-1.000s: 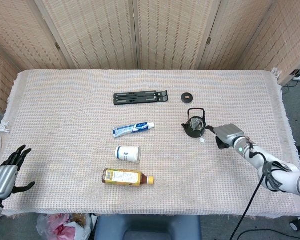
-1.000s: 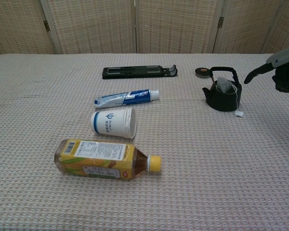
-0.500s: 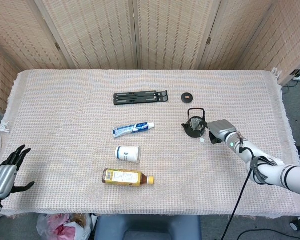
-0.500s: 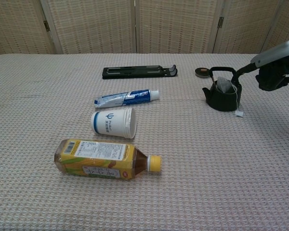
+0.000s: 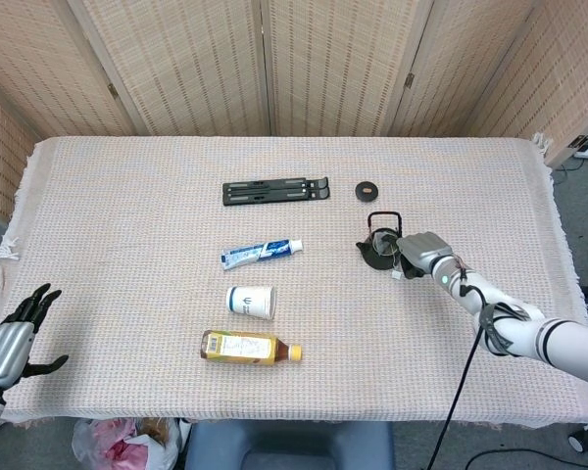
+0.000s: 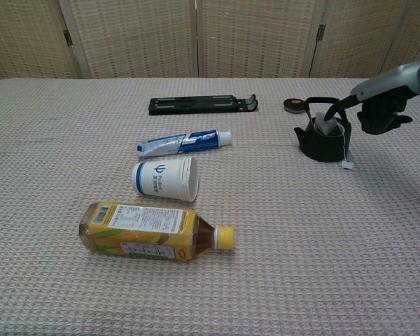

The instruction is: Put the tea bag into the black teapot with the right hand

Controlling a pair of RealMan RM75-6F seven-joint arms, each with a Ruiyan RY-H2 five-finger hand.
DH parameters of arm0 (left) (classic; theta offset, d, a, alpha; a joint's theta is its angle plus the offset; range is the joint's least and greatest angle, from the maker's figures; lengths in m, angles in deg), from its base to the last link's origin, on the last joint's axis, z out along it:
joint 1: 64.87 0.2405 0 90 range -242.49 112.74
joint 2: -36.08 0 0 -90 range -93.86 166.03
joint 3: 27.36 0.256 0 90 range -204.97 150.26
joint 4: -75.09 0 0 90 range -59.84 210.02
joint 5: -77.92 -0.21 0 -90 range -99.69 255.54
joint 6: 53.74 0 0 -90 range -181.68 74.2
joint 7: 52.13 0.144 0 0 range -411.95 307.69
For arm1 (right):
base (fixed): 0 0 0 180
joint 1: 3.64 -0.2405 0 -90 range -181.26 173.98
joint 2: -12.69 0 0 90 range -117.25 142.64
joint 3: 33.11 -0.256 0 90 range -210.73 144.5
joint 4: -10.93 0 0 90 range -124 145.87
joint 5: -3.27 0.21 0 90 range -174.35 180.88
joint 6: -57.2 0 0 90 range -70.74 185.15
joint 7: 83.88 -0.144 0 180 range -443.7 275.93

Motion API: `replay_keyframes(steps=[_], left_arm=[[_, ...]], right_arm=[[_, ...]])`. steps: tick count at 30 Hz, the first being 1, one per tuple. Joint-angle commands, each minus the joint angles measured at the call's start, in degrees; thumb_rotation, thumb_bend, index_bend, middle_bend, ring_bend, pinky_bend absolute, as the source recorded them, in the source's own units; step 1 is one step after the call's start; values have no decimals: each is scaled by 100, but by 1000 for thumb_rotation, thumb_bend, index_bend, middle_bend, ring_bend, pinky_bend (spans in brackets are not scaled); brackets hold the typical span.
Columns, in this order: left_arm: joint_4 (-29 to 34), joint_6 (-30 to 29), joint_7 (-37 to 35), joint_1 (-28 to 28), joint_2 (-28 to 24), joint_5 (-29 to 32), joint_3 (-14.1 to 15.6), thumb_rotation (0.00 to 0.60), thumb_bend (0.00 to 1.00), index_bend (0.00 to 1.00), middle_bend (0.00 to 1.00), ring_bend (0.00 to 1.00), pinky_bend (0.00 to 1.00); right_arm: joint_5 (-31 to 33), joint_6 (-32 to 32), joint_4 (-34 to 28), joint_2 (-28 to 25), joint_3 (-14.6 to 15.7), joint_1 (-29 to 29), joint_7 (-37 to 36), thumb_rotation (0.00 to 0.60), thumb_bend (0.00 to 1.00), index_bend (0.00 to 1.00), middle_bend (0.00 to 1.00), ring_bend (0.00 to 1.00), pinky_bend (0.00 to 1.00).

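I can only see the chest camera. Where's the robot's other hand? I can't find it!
Observer: The left hand is beside the table's near left corner, fingers apart, holding nothing.
Operator: Is anything on the floor?
Observer: Yes, a pink and white plastic bag lies below the table's near edge.
Operator: Where does the right arm come from?
Observer: The right arm comes in from the near right and slants across the cloth towards the black teapot.

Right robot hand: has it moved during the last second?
Yes. The right robot hand moved leftward toward the black teapot, which stayed put; a fingertip now reaches the tea bag at its opening.
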Motion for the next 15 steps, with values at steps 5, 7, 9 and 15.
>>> replay_keyframes(steps=[5,7,9,15], left_arm=[[4,3,-16,-2,-4,-25,13,600,232,0,0,117,318],[2,-7,-28,2,-7,-33,15,600,232,0,0,117,318],[4,-17,-47,6,-14,-39,14,600,232,0,0,117,317],[-11,-23,-78,11,-19,-47,18,600,232,0,0,118,318]], right_arm=[[-7,123,234,208,140,-44,22,600,1000,0,830,773,792],[5,139,312,283,186,-56,27,600,1000,0,828,773,792],[15,170,398,358,222,-71,24,600,1000,0,828,773,792],[8,170,543,486,287,-96,12,600,1000,0,827,773,792]])
